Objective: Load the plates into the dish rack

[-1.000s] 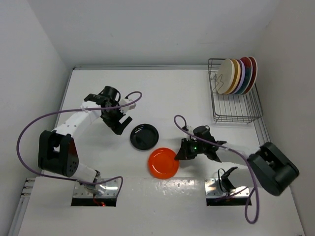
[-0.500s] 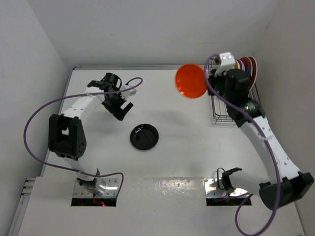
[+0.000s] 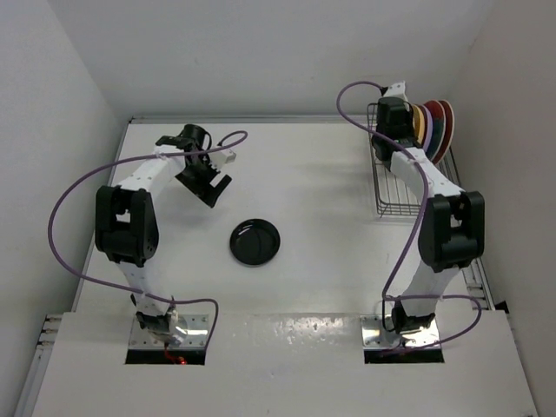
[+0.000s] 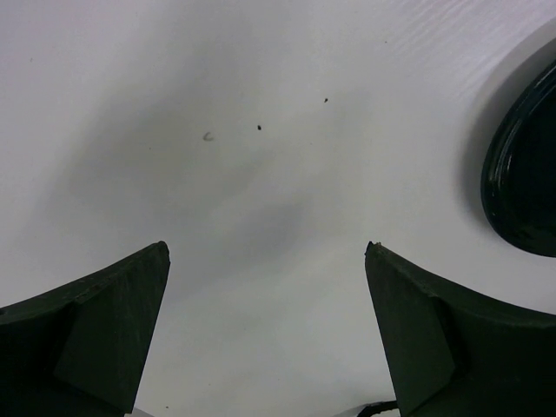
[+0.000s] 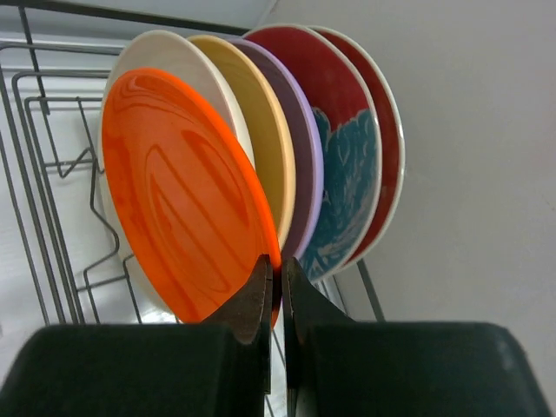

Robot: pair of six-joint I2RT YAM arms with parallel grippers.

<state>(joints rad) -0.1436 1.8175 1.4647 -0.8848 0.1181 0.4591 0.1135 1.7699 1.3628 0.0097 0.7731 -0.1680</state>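
Plates stand on edge in the dish rack [image 3: 408, 187] at the far right corner of the desk [image 3: 313, 174]. From the right wrist view they run in a row: a cream plate [image 5: 161, 54], a yellow-orange plate [image 5: 265, 130], a lilac plate [image 5: 306, 156], then two red plates [image 5: 347, 148] with teal flowers. The right gripper [image 5: 276, 278] is there too, its fingers pinched together on the lower rim of the orange-red plate [image 5: 178, 200]. That plate is held upright just in front of the cream one, over the rack's wires. Whether its edge sits between the prongs is hidden.

The black plate [image 3: 254, 241] lies flat near the middle of the desk. The left gripper [image 3: 207, 181] hangs toward the far left corner, near that plate but apart from it, jaws spread wide over bare desk with nothing between them.
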